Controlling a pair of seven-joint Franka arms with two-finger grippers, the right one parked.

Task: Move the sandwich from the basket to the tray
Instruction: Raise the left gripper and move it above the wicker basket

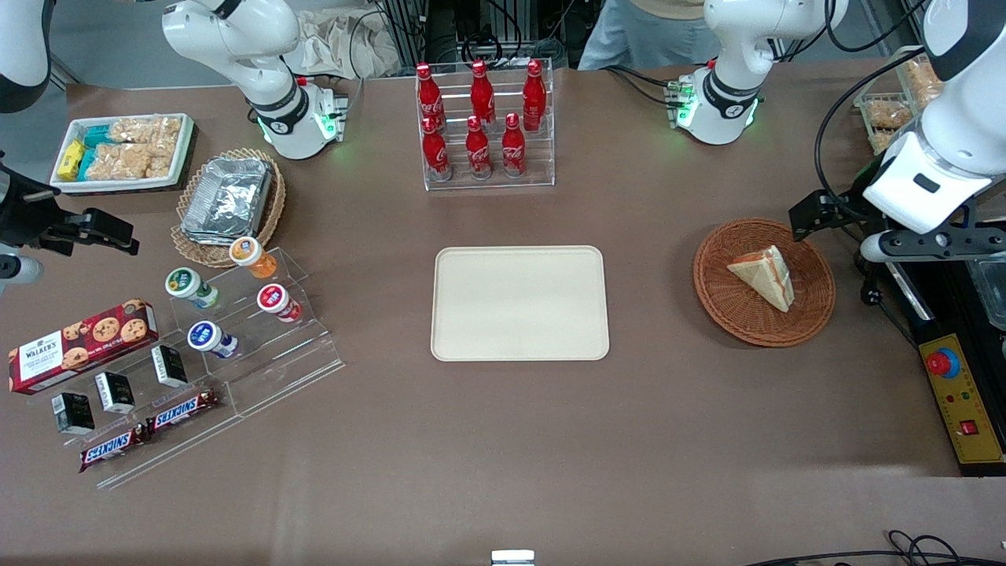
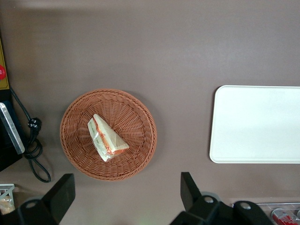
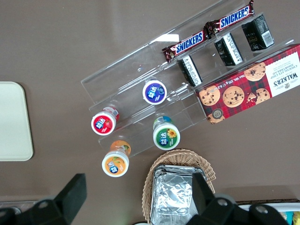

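Observation:
The sandwich (image 1: 762, 275) (image 2: 107, 138), a pale bread wedge with red filling at its cut edge, lies in the round reddish-brown wicker basket (image 1: 731, 314) (image 2: 136, 112) toward the working arm's end of the table. The cream-beige tray (image 1: 519, 303) (image 2: 255, 124) sits bare at the table's middle, a gap of brown tabletop between it and the basket. My left gripper (image 1: 837, 214) (image 2: 124, 197) hangs high above the table, a little farther from the front camera than the basket. It is open, its fingers wide apart with only tabletop between them.
A clear rack of red bottles (image 1: 487, 126) stands farther back than the tray. Toward the parked arm's end are a tan basket with foil containers (image 1: 228, 200), a clear stand of cups (image 1: 251, 314) and snacks, and a white snack tray (image 1: 122, 149). A yellow control box (image 1: 963, 401) and cable (image 2: 35, 140) lie beside the basket.

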